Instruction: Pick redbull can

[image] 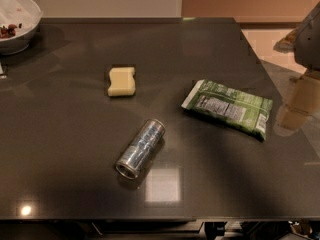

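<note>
On the dark table (65,149), redbull can (141,148) lying on its side, pale sponge (121,81) behind, green snack bag (229,106) alongside, our gripper (310,34) at the right edge, well apart, its jaws fully open.

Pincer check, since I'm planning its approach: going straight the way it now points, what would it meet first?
The pincer sits at the view's right edge, half cut off, seemingly aimed down-left. Likely the table top first, short of the green snack bag; the redbull can lies well off. Depth is unclear.
</note>
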Available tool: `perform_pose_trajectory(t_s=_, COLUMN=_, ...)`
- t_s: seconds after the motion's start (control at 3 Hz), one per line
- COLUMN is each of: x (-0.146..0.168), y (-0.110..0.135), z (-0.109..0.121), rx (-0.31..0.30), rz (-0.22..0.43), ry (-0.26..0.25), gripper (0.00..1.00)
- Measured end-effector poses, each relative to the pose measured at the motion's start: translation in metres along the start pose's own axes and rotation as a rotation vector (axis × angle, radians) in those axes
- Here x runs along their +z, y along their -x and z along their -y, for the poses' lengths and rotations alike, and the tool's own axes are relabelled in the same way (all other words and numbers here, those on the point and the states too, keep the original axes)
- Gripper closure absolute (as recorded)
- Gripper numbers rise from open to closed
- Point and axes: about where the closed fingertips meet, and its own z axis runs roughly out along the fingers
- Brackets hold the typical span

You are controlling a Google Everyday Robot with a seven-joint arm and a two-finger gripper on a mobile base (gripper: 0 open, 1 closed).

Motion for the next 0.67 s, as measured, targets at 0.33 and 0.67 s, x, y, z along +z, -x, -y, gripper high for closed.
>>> perform_pose_trajectory(t_s=0.33, x=0.000, y=0.003, z=0.002, rx=-0.007, rz=0.006, ry=0.001, gripper=0.00)
perform_pose_trajectory(t_s=0.67, x=0.011, y=0.019, z=0.010, rx=-0.060, rz=0.049, ry=0.030, gripper=0.00)
